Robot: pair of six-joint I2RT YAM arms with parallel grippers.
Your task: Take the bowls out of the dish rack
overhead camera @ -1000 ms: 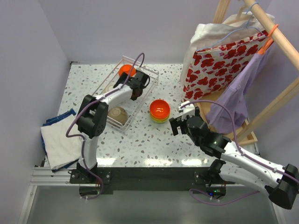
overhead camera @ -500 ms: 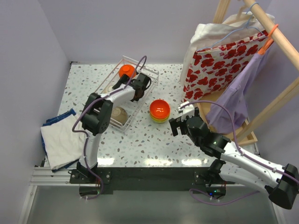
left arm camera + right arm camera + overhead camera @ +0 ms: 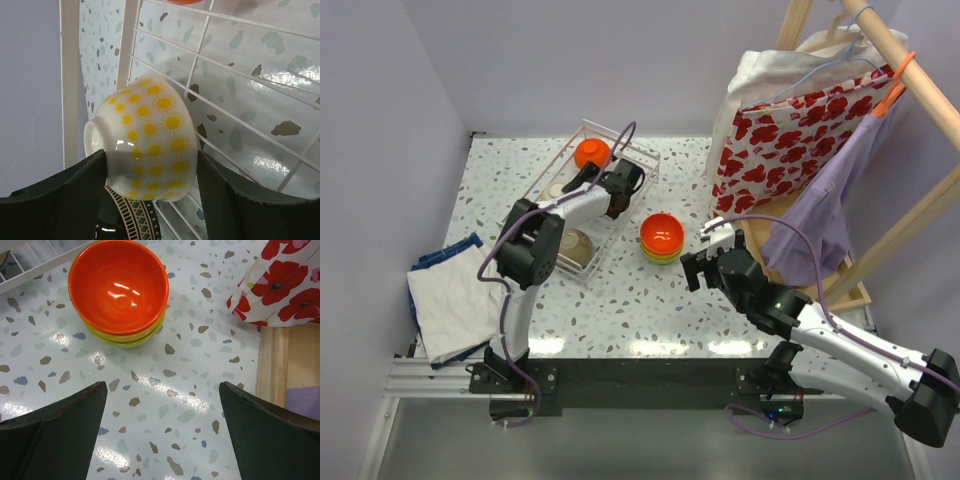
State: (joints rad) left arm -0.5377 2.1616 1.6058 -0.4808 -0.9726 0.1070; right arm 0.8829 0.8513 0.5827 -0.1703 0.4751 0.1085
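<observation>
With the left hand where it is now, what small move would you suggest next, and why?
Probably lift straight up: the left hand grips the sun-dotted cream bowl by its sides, inside the white wire dish rack, whose wires would likely catch a sideways pull.

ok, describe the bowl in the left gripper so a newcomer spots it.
The white wire dish rack sits on the table, left of centre; the left gripper reaches into it. Between its fingers, tipped sideways, sits the cream bowl with yellow sun dots; the orange bowl near it is plain and the tan bowl has a patterned band.
</observation>
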